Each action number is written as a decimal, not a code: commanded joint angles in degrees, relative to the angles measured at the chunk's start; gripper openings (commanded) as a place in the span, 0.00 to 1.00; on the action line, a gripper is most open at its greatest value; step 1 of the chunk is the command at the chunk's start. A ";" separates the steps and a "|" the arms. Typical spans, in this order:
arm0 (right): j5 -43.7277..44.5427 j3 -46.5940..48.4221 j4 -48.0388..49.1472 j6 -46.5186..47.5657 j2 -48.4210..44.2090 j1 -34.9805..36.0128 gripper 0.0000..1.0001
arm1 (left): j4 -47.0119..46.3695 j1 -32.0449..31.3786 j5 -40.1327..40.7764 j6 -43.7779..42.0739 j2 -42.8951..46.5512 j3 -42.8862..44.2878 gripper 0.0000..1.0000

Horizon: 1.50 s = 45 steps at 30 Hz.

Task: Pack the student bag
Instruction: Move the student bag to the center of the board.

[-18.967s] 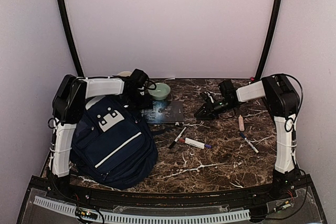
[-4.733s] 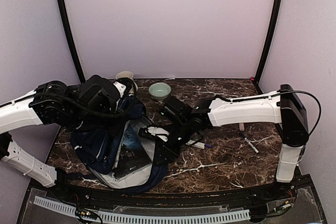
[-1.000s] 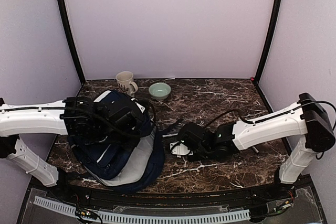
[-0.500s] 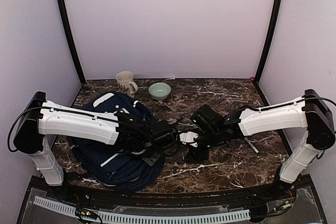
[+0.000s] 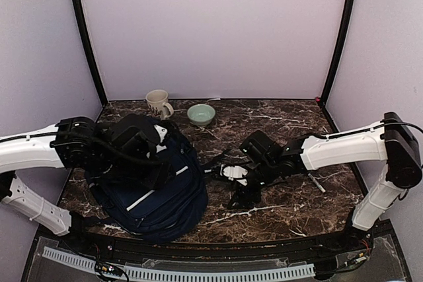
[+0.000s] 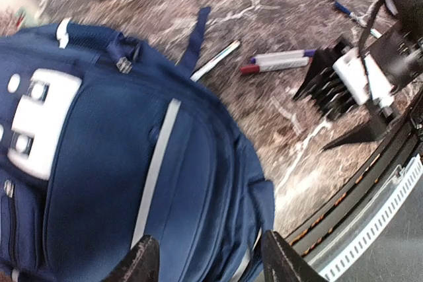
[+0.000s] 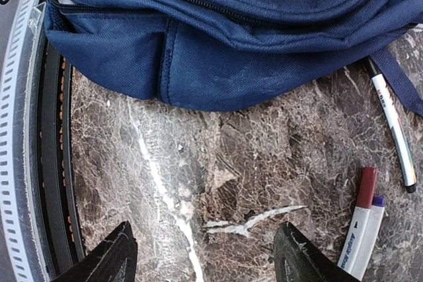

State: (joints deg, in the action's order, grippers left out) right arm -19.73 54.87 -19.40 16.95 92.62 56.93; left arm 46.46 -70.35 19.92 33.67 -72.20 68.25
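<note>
The student bag (image 5: 158, 193) is a navy backpack with white patches and a thin white stripe. It lies front up at the table's left and looks closed. My left gripper (image 5: 155, 171) hovers over it, open and empty; in the left wrist view (image 6: 210, 262) its jaws stand wide above the bag's lower side (image 6: 132, 163). My right gripper (image 5: 243, 196) is open and empty just right of the bag. In the right wrist view (image 7: 206, 255) it is above bare marble, with the bag's edge (image 7: 218, 51) beyond it.
A black-and-white pen (image 7: 393, 123) and two markers (image 7: 362, 229) lie on the marble right of the bag; they also show in the left wrist view (image 6: 277, 61). A mug (image 5: 157, 104) and a green bowl (image 5: 201, 114) stand at the back. Another pen (image 5: 316, 183) lies at the right.
My left arm has drawn back to the left, from the bag's right edge to above the bag's middle. My right gripper has stayed nearly in place.
</note>
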 commanded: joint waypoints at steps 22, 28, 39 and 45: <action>14.56 19.64 -2.39 1.76 16.08 14.22 0.73 | 18.21 0.03 -9.39 26.33 12.14 -23.72 0.61; 23.32 22.57 1.01 -0.20 22.16 11.24 0.65 | 14.87 0.05 -10.73 26.77 14.25 -27.37 0.59; 20.30 24.62 0.98 -2.37 22.96 -2.23 0.08 | 9.62 -0.05 -11.86 25.56 14.50 -28.67 0.57; 20.83 22.86 2.72 -3.06 21.29 -5.40 0.00 | 10.91 -0.05 -9.28 25.06 11.70 -26.55 0.56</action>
State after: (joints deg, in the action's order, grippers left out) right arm -1.91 78.94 -16.95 16.58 116.05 53.28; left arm 56.60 -70.35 8.62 59.13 -59.22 40.36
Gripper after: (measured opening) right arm 0.092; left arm 0.568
